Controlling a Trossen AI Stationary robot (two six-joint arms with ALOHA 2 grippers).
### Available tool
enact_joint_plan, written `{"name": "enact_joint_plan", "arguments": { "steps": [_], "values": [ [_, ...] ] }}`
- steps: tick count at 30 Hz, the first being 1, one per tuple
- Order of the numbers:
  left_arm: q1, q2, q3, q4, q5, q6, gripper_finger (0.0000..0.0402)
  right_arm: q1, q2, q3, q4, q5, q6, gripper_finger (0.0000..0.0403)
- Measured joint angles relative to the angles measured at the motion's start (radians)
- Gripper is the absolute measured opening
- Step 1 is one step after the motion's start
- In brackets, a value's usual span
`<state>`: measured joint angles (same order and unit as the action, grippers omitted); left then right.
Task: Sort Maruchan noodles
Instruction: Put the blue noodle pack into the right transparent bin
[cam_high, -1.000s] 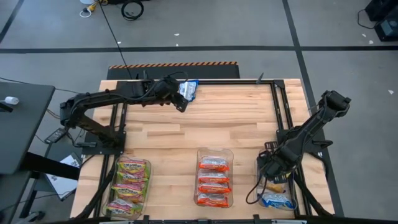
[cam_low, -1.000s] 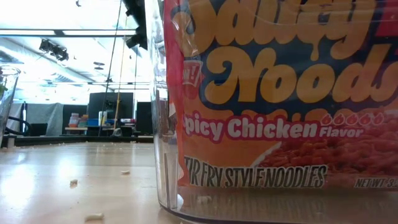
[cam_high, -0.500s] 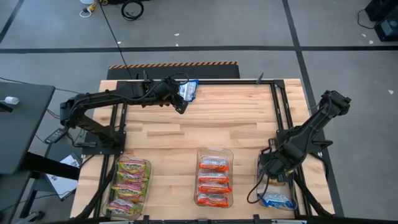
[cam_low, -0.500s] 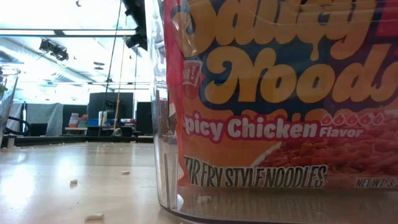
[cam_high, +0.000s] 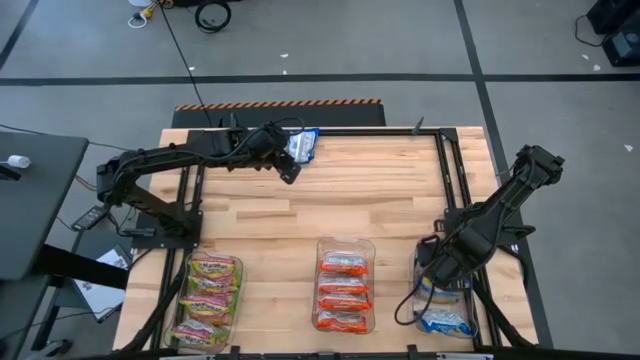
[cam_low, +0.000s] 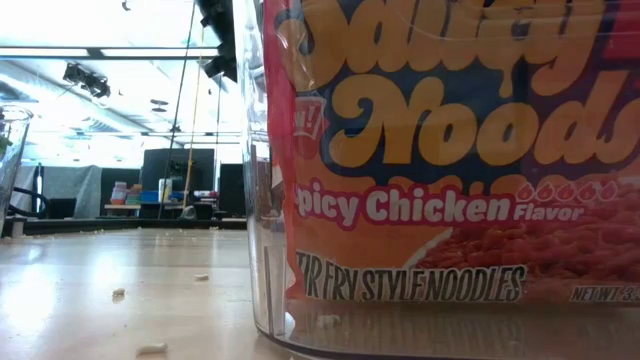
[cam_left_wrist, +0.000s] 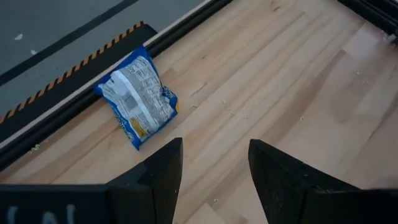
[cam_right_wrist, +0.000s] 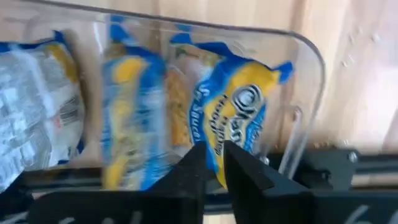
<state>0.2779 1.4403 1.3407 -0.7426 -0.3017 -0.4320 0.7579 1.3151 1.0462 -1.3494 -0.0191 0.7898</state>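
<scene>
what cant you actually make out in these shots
- High view: the right gripper and arm cover part of the clear right bin, so its blue-and-yellow packets cannot be counted.
- Right wrist view: those packets are smeared; whether the nearly closed fingers pinch one is unclear.
- Low view: the centre bin and its Spicy Chicken packet block both grippers and most of the other bins.
- Left wrist view: the lone blue packet lies back side up, so its flavour is unreadable.

1. The table (cam_high: 340, 200) is pale wood, planked, with a faint sheen.
2. The blue-and-yellow packet (cam_left_wrist: 138, 96), near the table's far edge, is crinkly glossy plastic.
3. The bin (cam_right_wrist: 308, 93) is clear, smooth plastic.
4. The left gripper's (cam_left_wrist: 212, 168) fingers (cam_left_wrist: 163, 177) look matt black.
</scene>
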Motion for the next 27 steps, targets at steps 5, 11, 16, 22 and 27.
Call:
{"name": "enact_joint_plan", "arguments": {
  "steps": [5,11,16,22,27],
  "values": [
    [0.001,0.000,0.000,-0.036,0.000,0.002,0.0187,-0.004,0.000,0.038,-0.017,-0.049,0.094,0.0095],
    [-0.003,0.000,0.000,-0.103,0.001,-0.001,0.0187,-0.001,0.004,0.063,0.190,-0.220,0.612,0.0112],
    [-0.020,0.000,0.000,-0.106,0.004,-0.021,0.0187,0.006,0.046,-0.010,0.394,-0.224,1.085,0.0114],
    [-0.037,0.000,0.000,-0.116,0.007,-0.009,0.0187,0.058,0.101,-0.115,0.557,-0.237,1.298,0.0135],
    [-0.040,0.000,0.000,-0.151,0.005,-0.002,0.0187,0.147,0.105,-0.187,0.589,-0.219,1.435,0.0152]
  ]
}}
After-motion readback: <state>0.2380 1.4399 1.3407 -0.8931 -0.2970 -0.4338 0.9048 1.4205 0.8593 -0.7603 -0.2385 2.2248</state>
